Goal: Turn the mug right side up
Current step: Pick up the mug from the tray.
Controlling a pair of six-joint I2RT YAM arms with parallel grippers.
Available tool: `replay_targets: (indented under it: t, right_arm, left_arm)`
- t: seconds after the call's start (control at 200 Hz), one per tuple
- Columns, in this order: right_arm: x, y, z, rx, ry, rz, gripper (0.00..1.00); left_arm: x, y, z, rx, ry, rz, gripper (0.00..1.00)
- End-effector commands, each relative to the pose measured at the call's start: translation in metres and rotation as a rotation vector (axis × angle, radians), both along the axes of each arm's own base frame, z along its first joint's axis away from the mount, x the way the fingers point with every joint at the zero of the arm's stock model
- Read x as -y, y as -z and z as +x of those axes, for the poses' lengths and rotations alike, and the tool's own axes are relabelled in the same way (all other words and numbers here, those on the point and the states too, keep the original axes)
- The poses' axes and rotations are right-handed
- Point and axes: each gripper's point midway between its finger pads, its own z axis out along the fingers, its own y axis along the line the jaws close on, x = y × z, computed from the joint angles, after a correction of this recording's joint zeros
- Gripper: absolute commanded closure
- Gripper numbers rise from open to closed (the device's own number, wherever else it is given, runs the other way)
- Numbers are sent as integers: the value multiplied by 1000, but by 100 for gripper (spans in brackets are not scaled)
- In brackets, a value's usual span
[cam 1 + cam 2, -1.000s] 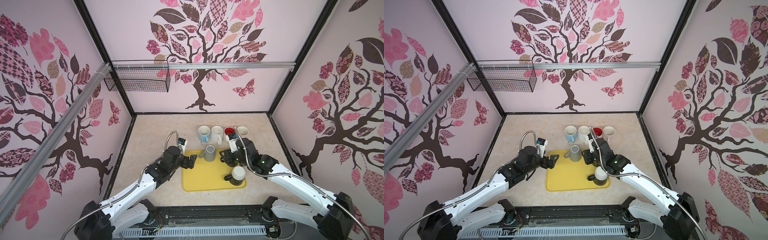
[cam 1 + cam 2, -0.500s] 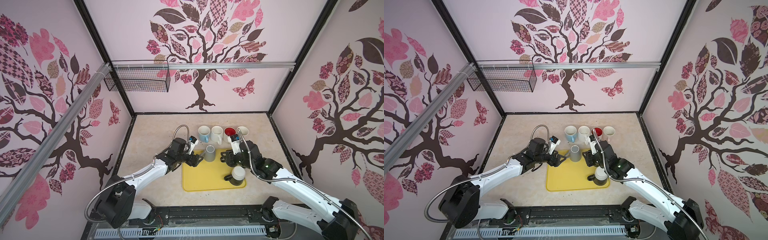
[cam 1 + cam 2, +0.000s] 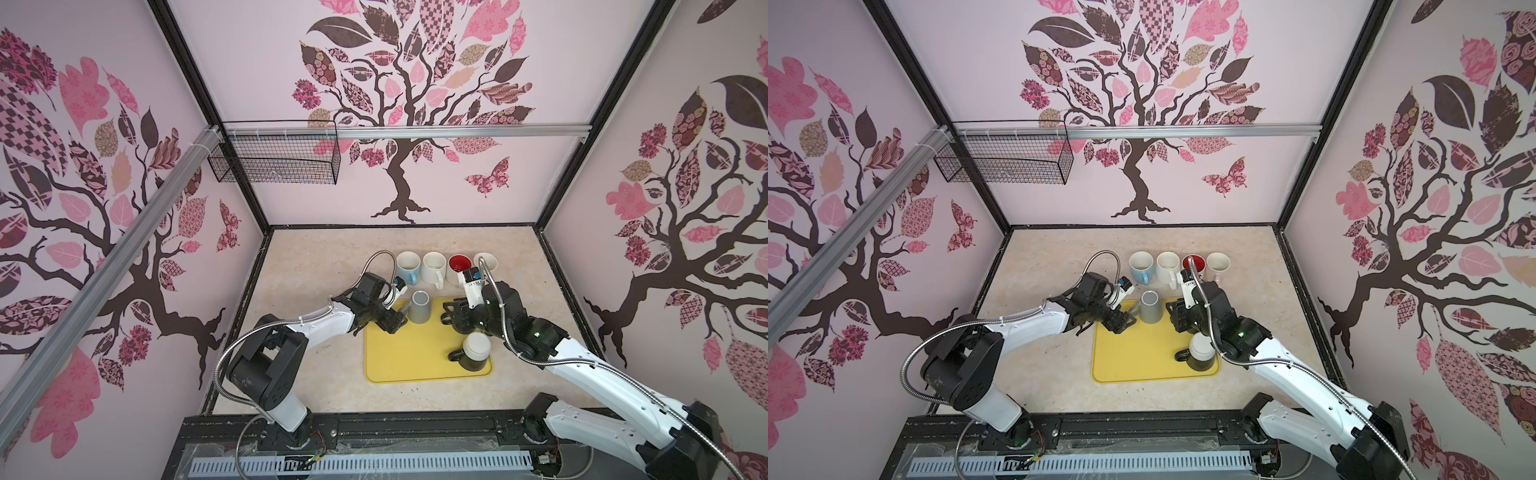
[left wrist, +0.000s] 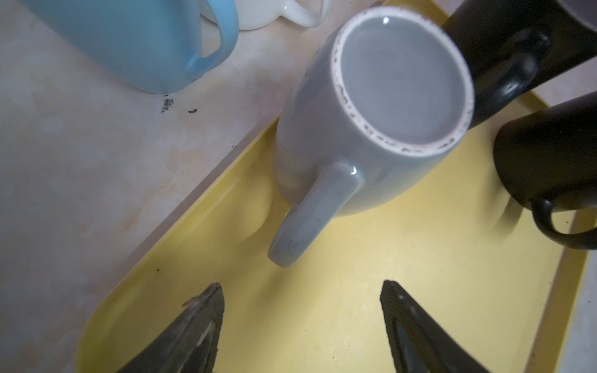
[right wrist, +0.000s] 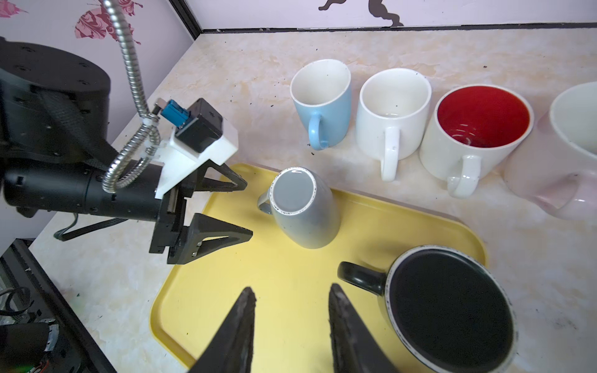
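Looking down on a beige marbled table (image 3: 316, 291), both top views show two white robot arms reaching in from the near edge toward a yellow tray (image 3: 407, 361). The grey mug (image 3: 419, 307) stands upside down near the middle of the tray's far edge. Its flat base faces up and its rim rests on the tray. In the left wrist view the grey mug (image 4: 371, 113) shows a chipped pale ring around its base, and its handle points toward the left gripper (image 4: 301, 284).

The left gripper (image 5: 249, 209) is level with the mug, its jaws spread wide and holding nothing. Its fingertips (image 5: 247, 185) are just beside the handle and appear not to touch it.

The right gripper (image 5: 291, 287) hovers over the middle of the tray, its jaws a little apart with nothing between them. Just beside it, a black mug (image 3: 473, 357) sits at the tray's far corner on the right arm's side.

Behind the tray four mugs stand upright in a row on the table: a blue mug (image 3: 406, 268), a white mug (image 3: 433, 268), a red-lined mug (image 3: 459, 266) and a pale pink mug (image 3: 485, 262).
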Motion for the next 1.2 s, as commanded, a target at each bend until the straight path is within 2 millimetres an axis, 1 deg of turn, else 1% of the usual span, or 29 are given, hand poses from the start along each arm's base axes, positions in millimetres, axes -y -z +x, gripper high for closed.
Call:
replay_targets:
  t: [0.0, 0.14, 0.3, 0.47, 0.515, 0.63, 0.69, 0.77, 0.81, 0.845, 0.95, 1.06, 1.195]
  right_arm:
    - [2, -1, 1, 20, 9, -10, 60]
    - [1, -3, 1, 25, 5, -3, 60]
    - [2, -4, 2, 25, 13, -6, 60]
    - [2, -2, 1, 9, 12, -5, 60]
    - [2, -1, 1, 8, 15, -5, 60]
    - [3, -2, 0, 11, 16, -3, 60]
    - [5, -3, -1, 18, 20, 2, 60]
    - [5, -4, -1, 25, 23, 6, 60]
    - [5, -4, 0, 26, 24, 7, 60]
    - [5, -4, 0, 24, 23, 6, 60]
    - [5, -4, -1, 19, 22, 2, 60]
    - [5, -5, -2, 20, 17, 5, 60]
    - [5, -7, -3, 24, 17, 13, 60]
  left_arm:
    - [13, -17, 16, 68, 38, -23, 20]
    - [27, -24, 19, 69, 89, -56, 20]
    - [41, -27, 13, 47, 146, -81, 22]
    - [45, -24, -1, 10, 167, -90, 27]
    - [46, -23, -5, 4, 171, -89, 29]
    - [47, -18, -19, -3, 185, -56, 32]
    - [48, -18, -22, 11, 180, -37, 32]
    - [48, -20, -16, 23, 140, -34, 33]
    - [46, -20, -9, 35, 102, -15, 33]
    - [44, -20, -2, 43, 65, 2, 35]
    - [41, -18, 9, 33, 20, 60, 43]
    - [41, -15, 14, 44, 1, 99, 46]
    - [45, -13, 14, 42, 5, 103, 50]
